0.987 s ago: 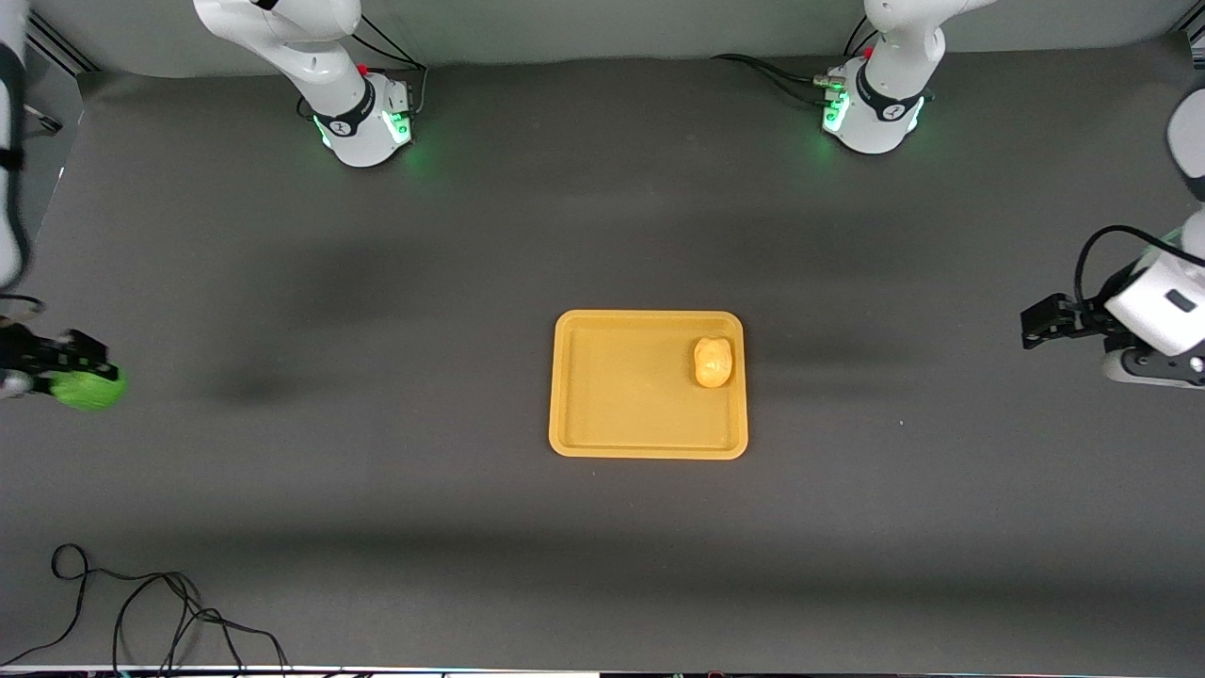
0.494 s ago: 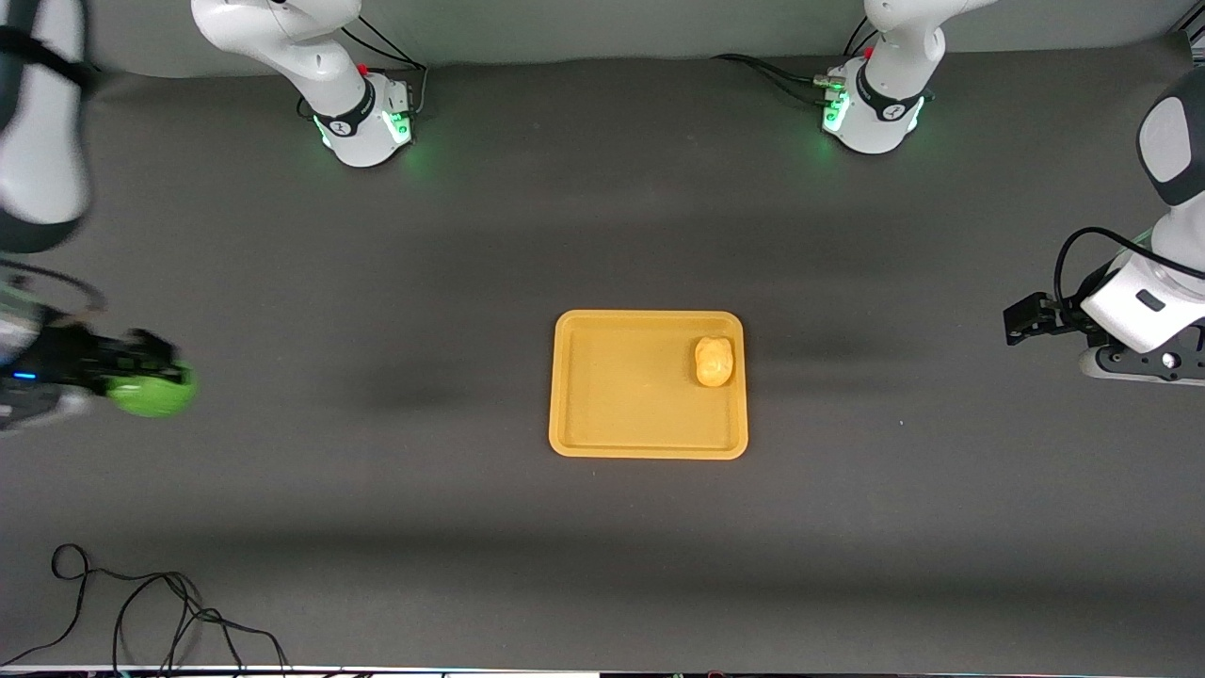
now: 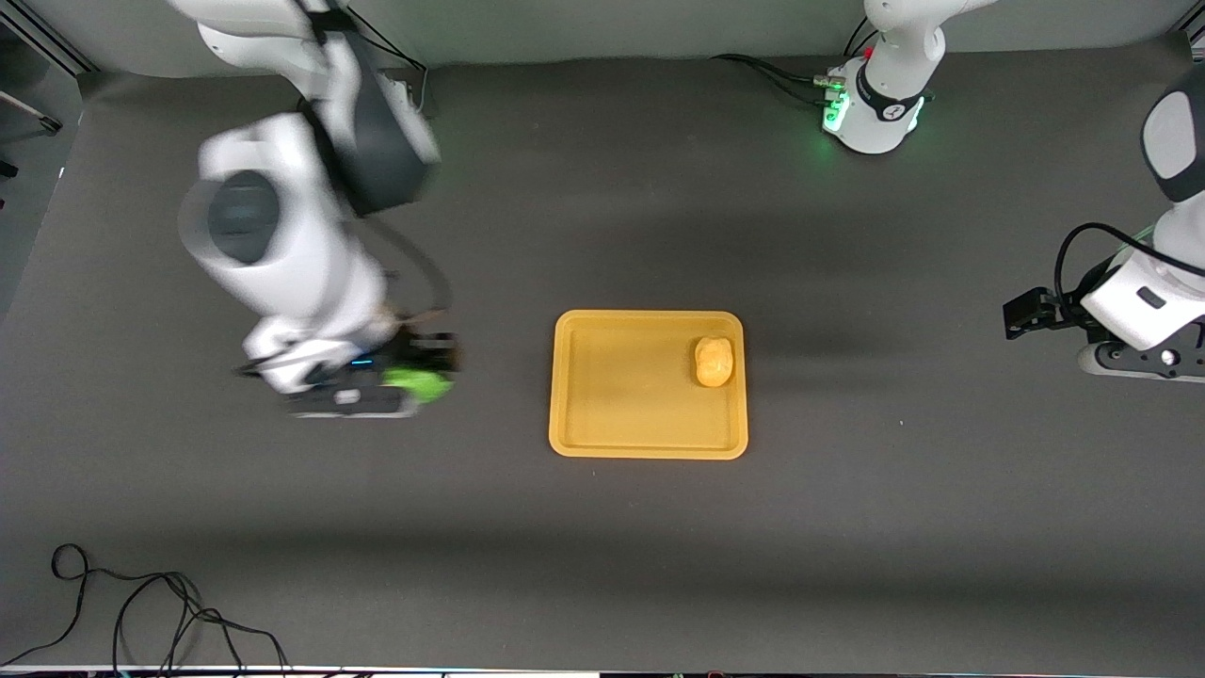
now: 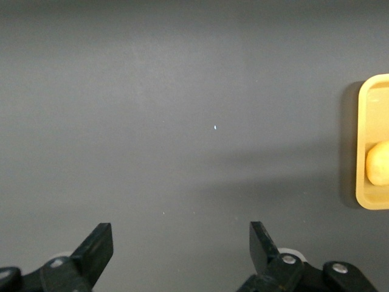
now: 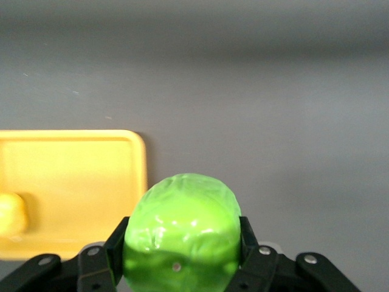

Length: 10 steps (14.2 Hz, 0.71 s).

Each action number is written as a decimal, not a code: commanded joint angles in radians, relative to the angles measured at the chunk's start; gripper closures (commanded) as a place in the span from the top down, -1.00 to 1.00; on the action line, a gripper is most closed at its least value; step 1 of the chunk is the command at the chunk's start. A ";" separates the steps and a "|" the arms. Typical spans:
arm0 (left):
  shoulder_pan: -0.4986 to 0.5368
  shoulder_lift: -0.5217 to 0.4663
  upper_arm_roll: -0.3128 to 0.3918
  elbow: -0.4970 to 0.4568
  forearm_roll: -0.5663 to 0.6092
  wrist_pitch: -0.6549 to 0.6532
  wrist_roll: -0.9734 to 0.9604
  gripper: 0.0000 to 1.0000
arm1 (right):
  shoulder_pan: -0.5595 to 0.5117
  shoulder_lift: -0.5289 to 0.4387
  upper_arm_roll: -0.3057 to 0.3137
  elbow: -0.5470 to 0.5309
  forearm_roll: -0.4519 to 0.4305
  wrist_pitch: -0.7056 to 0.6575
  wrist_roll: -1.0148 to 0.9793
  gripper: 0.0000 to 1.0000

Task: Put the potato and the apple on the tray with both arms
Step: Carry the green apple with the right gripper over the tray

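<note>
Carrying the apple (image 3: pixel 417 383) clamped in the right gripper (image 3: pixel 425 369) over bare table beside the tray (image 3: pixel 574 414), tray lying toward the left arm's end, potato (image 3: pixel 714 362) already inside, left gripper (image 3: pixel 1021 314) waiting wide open.

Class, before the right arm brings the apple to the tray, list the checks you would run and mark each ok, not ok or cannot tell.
1. Apple held in right end effector: ok.
2. Apple over tray: not ok, it is over bare table toward the right arm's end.
3. Potato on tray: ok.
4. Bare tray floor left for the apple: ok.
5. Left end effector open, off the tray, waiting: ok.
</note>
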<state>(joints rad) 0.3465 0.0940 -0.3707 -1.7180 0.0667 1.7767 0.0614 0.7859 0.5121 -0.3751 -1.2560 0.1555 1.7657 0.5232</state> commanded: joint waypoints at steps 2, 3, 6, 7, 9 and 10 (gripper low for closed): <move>-0.014 0.013 0.006 0.060 -0.013 -0.092 0.000 0.99 | 0.073 0.261 0.121 0.300 -0.008 0.010 0.354 -0.32; -0.014 0.015 0.004 0.076 -0.012 -0.094 0.000 0.99 | 0.075 0.287 0.178 0.306 -0.014 0.077 0.391 -0.32; -0.033 0.012 0.001 0.092 0.004 -0.098 -0.002 0.99 | 0.113 0.393 0.205 0.300 -0.066 0.171 0.400 -0.32; -0.047 0.003 0.001 0.092 0.008 -0.103 -0.006 0.99 | 0.115 0.429 0.206 0.297 -0.097 0.201 0.402 -0.32; -0.049 0.000 0.001 0.092 0.008 -0.105 -0.014 0.99 | 0.111 0.486 0.206 0.296 -0.099 0.254 0.402 -0.32; -0.049 -0.002 0.003 0.093 0.008 -0.105 -0.009 0.99 | 0.110 0.509 0.206 0.296 -0.099 0.268 0.400 -0.32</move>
<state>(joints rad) 0.3082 0.0952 -0.3748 -1.6417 0.0616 1.6960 0.0609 0.9036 0.9600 -0.1719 -1.0175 0.0852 2.0178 0.8994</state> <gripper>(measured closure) 0.000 0.282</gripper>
